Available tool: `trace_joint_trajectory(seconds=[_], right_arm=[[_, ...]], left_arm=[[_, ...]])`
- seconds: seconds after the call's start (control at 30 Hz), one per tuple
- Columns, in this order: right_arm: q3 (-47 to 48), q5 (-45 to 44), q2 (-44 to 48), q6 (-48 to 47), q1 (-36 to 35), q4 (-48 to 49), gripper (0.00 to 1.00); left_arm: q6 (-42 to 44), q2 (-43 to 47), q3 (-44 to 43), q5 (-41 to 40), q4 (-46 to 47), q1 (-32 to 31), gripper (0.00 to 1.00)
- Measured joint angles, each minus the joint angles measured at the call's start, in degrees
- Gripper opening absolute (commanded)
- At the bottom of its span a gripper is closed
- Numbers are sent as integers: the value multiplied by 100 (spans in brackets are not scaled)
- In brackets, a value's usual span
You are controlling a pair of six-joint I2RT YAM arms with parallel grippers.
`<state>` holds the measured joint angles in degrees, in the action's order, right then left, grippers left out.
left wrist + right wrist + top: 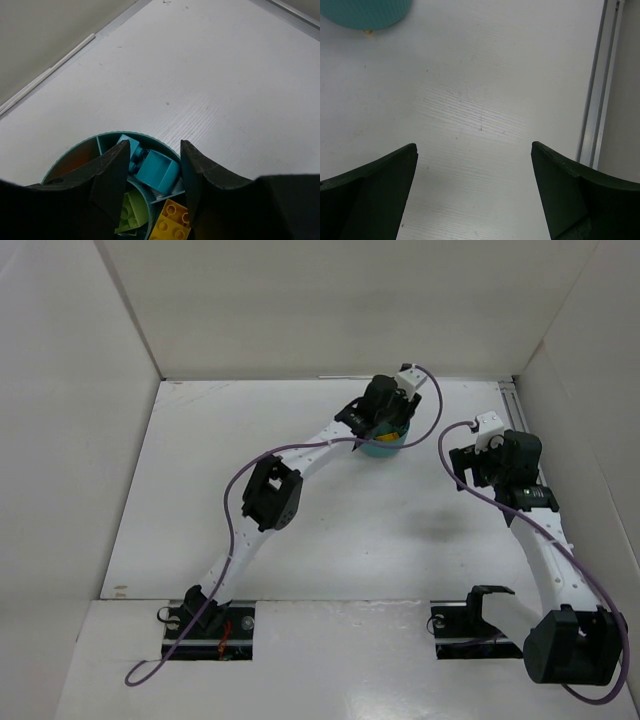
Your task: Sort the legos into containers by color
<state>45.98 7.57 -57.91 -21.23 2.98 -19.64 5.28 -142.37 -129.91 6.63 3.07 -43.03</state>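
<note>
The round teal tub (382, 447) stands at the back middle of the table, mostly hidden under my left gripper (385, 420). In the left wrist view my left gripper (154, 145) hovers right over the tub's rim (125, 135), jaws apart and holding nothing. Between the fingers I see a teal brick (157, 171) lying in a far wedge on another teal piece (127, 146). A light green brick (131, 212) sits in the centre and a yellow brick (172, 222) in a near wedge. My right gripper (474, 147) is wide open and empty over bare table.
The tub's side (367, 12) shows at the top left of the right wrist view, with a tiny yellow bit (368, 32) at its foot. A metal rail (600, 85) runs along the table's right edge. White walls enclose the table.
</note>
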Motion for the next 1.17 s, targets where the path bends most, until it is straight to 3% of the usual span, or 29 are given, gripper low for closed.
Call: trace_joint_trajectory(seconds=[0.1, 0.2, 0.33, 0.47, 0.6, 0.8, 0.9, 1.03, 1.17], right_arm=[[0, 4, -24, 0, 0, 37, 100], [0, 39, -42, 0, 7, 42, 100], [0, 37, -33, 0, 26, 46, 100], [-7, -103, 129, 2, 42, 39, 100], [-7, -389, 413, 26, 44, 33, 100], [-7, -566, 446, 170, 74, 2, 100], [-7, -560, 284, 262, 85, -7, 100], [-9, -516, 122, 348, 87, 24, 100], [-184, -452, 118, 369, 87, 175, 100]], left_arm=[[26, -63, 0, -20, -24, 0, 42], [55, -66, 0, -79, -11, 0, 83], [4, -4, 11, -146, 7, 0, 100], [-125, 573, 400, -452, -129, 0, 100], [-590, 2035, 1292, -1172, -356, 0, 100], [-2079, 5606, 4332, -2369, -433, 293, 100], [-3167, 6975, 5799, -3189, -990, 511, 100], [-4286, 7761, 7130, -3748, -1980, 577, 100], [-4789, 8129, 8054, -3801, -2645, 575, 100]])
